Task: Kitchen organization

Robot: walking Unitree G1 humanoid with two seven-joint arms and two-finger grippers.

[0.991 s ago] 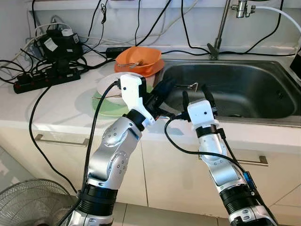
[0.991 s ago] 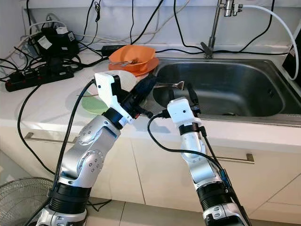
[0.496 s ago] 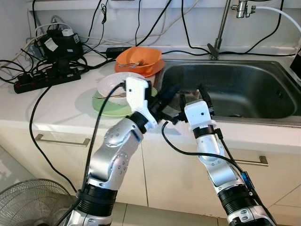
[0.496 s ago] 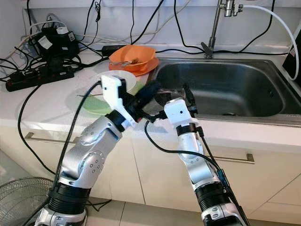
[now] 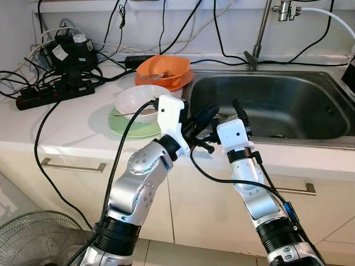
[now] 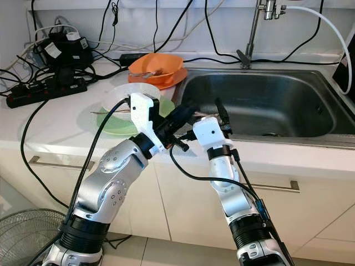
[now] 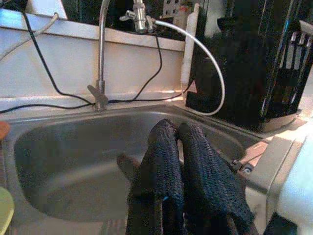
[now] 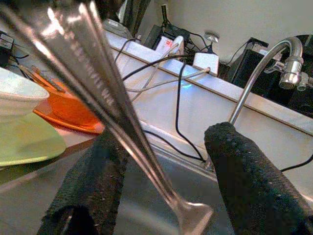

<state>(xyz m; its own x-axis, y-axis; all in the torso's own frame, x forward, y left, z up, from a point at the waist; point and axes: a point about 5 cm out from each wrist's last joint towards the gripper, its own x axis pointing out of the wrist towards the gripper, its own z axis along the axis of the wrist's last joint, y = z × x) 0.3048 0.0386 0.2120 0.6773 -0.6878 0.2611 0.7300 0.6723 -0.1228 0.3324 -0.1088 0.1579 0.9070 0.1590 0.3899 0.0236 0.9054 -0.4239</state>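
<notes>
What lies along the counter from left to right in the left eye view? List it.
Black power strip → green plate carrying a white bowl → stainless steel sink basin. The left end effector and right end effector meet at the sink's near rim.

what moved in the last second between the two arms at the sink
The left tool slid right along the sink's front edge, closing on the right tool, with a metal utensil between them. The bowls and plate stayed put.
</notes>
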